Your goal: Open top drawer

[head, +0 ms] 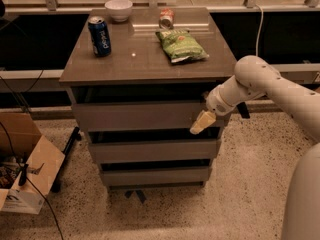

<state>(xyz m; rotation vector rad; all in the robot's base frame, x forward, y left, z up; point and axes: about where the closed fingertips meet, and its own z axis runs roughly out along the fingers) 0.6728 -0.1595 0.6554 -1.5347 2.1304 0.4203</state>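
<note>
Top drawer [142,115]: widest front, directly under the counter [145,59] edge, with a dark gap along its top. The middle drawer [152,150] and bottom drawer [152,175] step narrower below it.

Gripper [202,122]: at the top drawer's lower right corner, angled down-left, with the arm reaching in from the right. It is mostly open and closing, but you cannot tell whether it has hold of anything.

You have bare speckled floor [235,189] in front of the drawers and to the right. On the left, a cardboard box [30,169] and loose cables sit on the floor near the cabinet.

On the counter: blue can [99,36] upright at left, white bowl [119,9] at the back, green chip bag [181,45] right of centre.
</note>
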